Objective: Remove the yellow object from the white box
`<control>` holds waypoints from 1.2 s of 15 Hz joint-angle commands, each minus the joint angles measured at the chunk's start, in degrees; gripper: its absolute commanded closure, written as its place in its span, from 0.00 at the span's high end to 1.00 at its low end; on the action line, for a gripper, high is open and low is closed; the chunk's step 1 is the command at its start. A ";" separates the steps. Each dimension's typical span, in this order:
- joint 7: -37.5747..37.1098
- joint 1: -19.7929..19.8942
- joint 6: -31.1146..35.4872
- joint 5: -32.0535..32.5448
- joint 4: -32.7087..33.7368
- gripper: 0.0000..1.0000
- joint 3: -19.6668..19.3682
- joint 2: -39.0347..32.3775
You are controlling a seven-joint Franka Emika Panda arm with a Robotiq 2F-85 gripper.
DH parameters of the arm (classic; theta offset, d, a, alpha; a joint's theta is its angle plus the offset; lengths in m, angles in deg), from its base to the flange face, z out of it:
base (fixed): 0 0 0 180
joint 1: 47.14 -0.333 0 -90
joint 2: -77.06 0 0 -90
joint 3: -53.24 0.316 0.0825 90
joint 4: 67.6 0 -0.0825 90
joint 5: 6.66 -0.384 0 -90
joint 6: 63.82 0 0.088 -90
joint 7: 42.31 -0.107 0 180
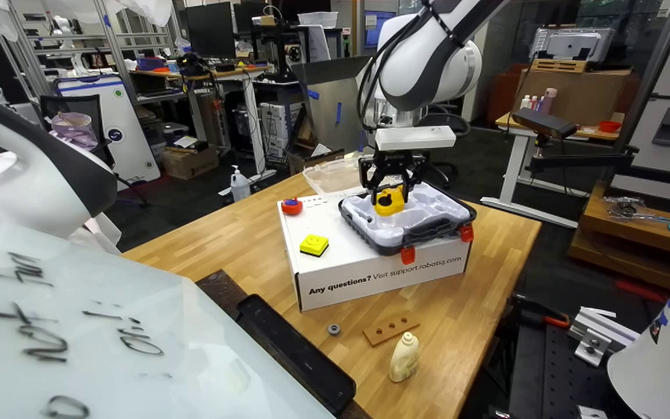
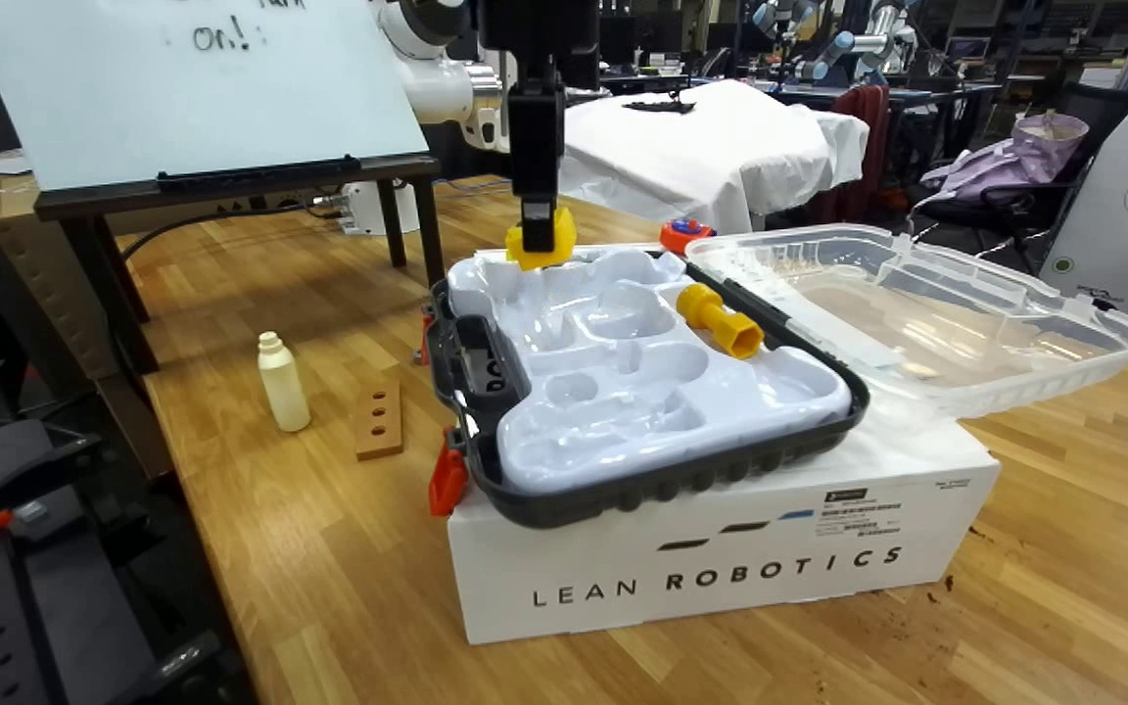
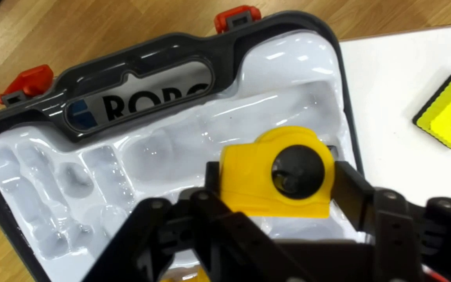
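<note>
The yellow object, a chunky yellow piece with a black round disc, shows in the wrist view (image 3: 249, 172) and in both exterior views (image 1: 397, 201) (image 2: 566, 233). My gripper (image 3: 276, 182) is shut on it, one fingertip pressing each side; the gripper also shows in both exterior views (image 1: 390, 195) (image 2: 538, 233). The piece is held slightly above the white box, a shallow moulded white tray in a dark grey case with red latches (image 1: 384, 235) (image 2: 603, 460) (image 3: 147, 164). Another yellow piece, bolt-shaped, lies in the tray (image 2: 718, 318).
The case stands on a large white carton (image 2: 721, 587), its clear lid (image 2: 926, 304) open. A yellow smiley block (image 1: 314, 244) and a red piece (image 1: 292, 206) sit on the carton. A cream bottle (image 1: 405, 358) and a drilled wooden strip (image 1: 391, 330) stand on the table.
</note>
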 commanded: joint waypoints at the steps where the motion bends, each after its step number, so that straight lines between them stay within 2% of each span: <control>1: 1.18 0.23 1.72 -0.71 -2.41 0.46 0.90 3.04; 9: 2.82 -1.87 1.14 -1.97 -2.31 0.46 4.82 6.23; 18: 4.74 -3.82 0.30 0.18 1.52 0.46 7.71 3.27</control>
